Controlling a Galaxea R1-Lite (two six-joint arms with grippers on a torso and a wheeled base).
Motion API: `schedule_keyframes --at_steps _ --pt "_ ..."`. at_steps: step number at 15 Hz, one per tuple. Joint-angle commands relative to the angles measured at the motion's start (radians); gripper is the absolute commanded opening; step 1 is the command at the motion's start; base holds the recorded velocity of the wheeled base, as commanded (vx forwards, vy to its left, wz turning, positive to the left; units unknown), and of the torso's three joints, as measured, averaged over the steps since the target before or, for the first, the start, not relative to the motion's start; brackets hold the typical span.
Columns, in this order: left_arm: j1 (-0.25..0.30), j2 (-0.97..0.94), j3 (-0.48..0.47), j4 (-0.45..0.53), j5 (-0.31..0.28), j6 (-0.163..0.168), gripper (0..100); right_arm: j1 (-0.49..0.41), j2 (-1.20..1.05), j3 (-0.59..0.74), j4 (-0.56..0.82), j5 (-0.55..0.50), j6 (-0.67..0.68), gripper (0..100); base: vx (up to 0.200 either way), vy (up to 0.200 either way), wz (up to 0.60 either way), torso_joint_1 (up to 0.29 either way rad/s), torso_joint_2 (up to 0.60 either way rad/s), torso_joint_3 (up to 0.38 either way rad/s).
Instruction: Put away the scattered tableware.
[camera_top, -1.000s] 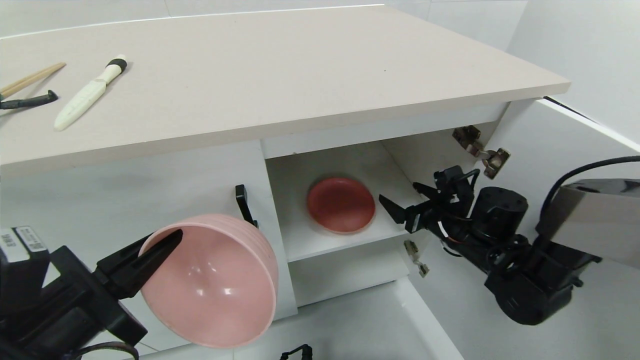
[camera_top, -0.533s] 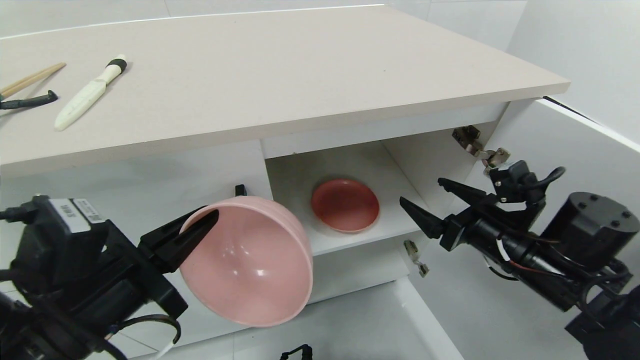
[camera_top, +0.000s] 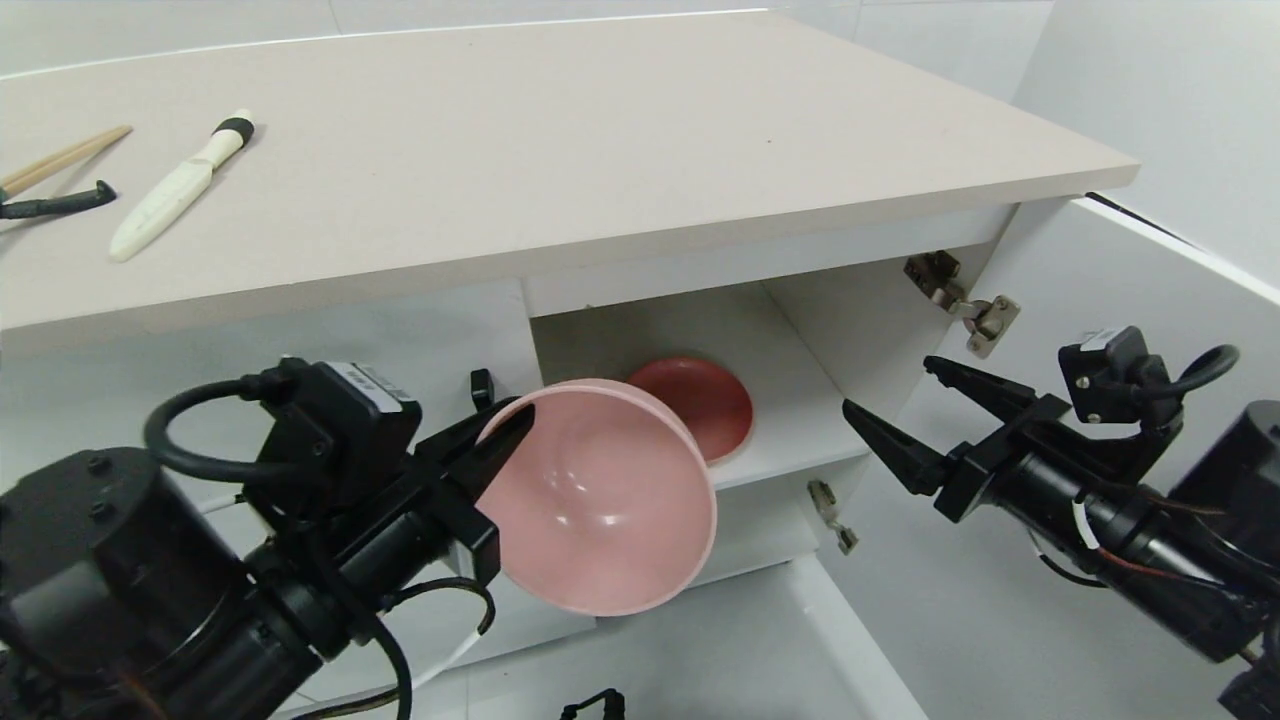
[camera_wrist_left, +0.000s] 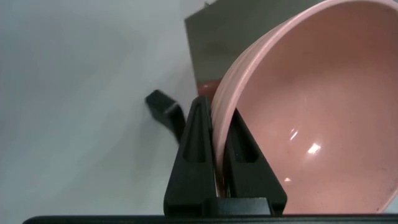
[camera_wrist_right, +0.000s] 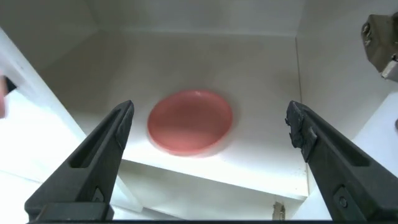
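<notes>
Bowl, pink one, is pinched by its rim in the left gripper, right gripper spread wide just right of the red plate.

The left gripper, low at the near left, pinches the pink bowl by its rim, while the right gripper hangs at the right, fingers spread wide.

Tilted pink bowl hangs before the cabinet shelf where a red plate lies.
</notes>
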Motion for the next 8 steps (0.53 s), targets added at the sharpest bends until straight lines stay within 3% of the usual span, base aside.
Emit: schedule_keyframes --at_steps 1,4,6,8 --pt "-0.018 0.105 -0.073 -0.002 0.01 0.015 0 -0.001 -0.012 0.003 -0.001 0.001 -0.009 100 0.0 0.0 0.0 0.0 0.0 0.0" --pt "-0.046 0.174 -0.137 -0.015 0.03 0.042 0 0.0 -0.038 0.005 -0.001 0.001 -0.01 100 0.0 0.0 0.0 0.0 0.0 0.0" --pt "-0.086 0.249 -0.177 -0.084 0.1 0.055 0 -0.001 -0.047 0.006 -0.001 0.001 -0.013 100 0.0 0.0 0.0 0.0 0.0 0.0" --pt "-0.089 0.318 -0.209 -0.148 0.162 0.059 0 -0.004 -0.045 0.009 -0.001 0.001 -0.015 100 0.0 0.0 0.0 0.0 0.0 0.0"
